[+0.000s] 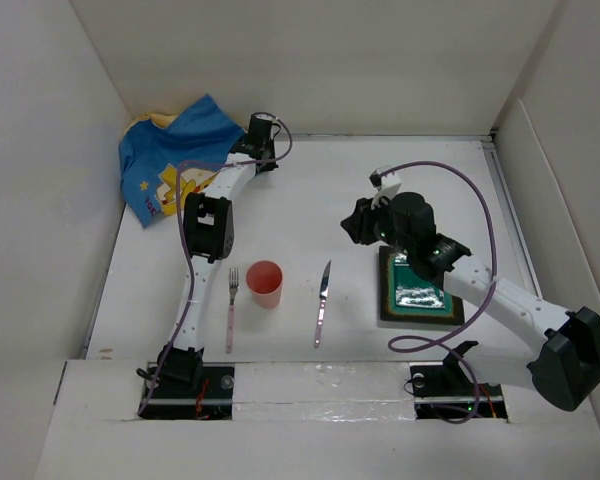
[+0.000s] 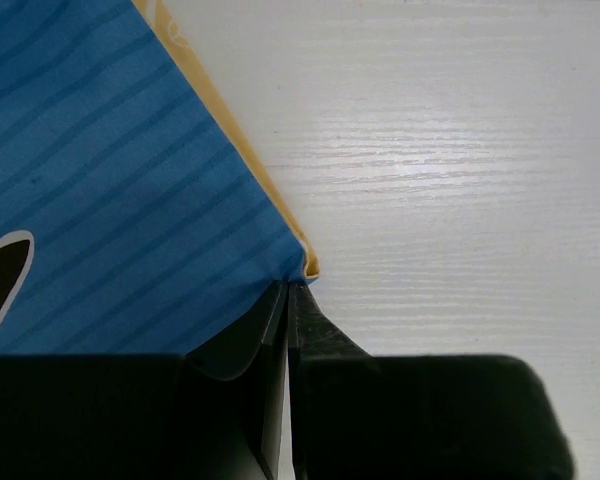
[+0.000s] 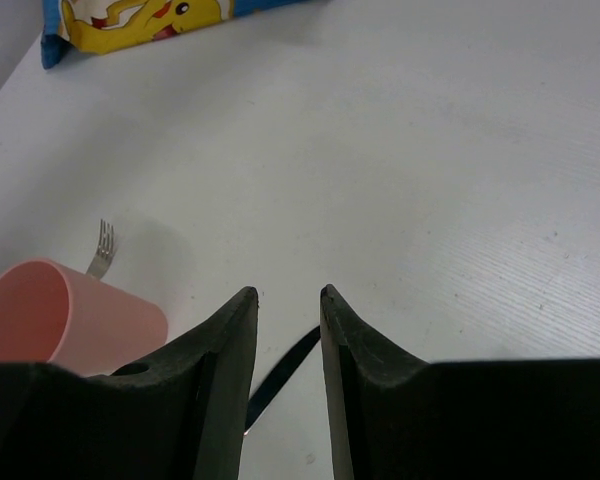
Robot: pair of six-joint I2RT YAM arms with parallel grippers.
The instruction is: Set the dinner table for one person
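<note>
The blue cartoon-printed cloth mat (image 1: 175, 160) lies crumpled at the far left of the white dinner table (image 1: 380, 170). My left gripper (image 1: 245, 148) is shut on the mat's right corner; in the left wrist view the fingertips (image 2: 292, 287) pinch the blue, yellow-edged cloth (image 2: 110, 180). My right gripper (image 1: 360, 225) is open and empty above the table's middle (image 3: 288, 292). A pink cup (image 1: 265, 283), a fork (image 1: 231, 305) and a knife (image 1: 322, 300) sit near the front. A green square plate (image 1: 420, 292) lies partly under the right arm.
White walls border the table on the left, back and right. In the right wrist view the cup (image 3: 70, 320), the fork's tines (image 3: 102, 245) and the knife blade (image 3: 280, 375) show below the fingers, with the mat (image 3: 140, 20) far off.
</note>
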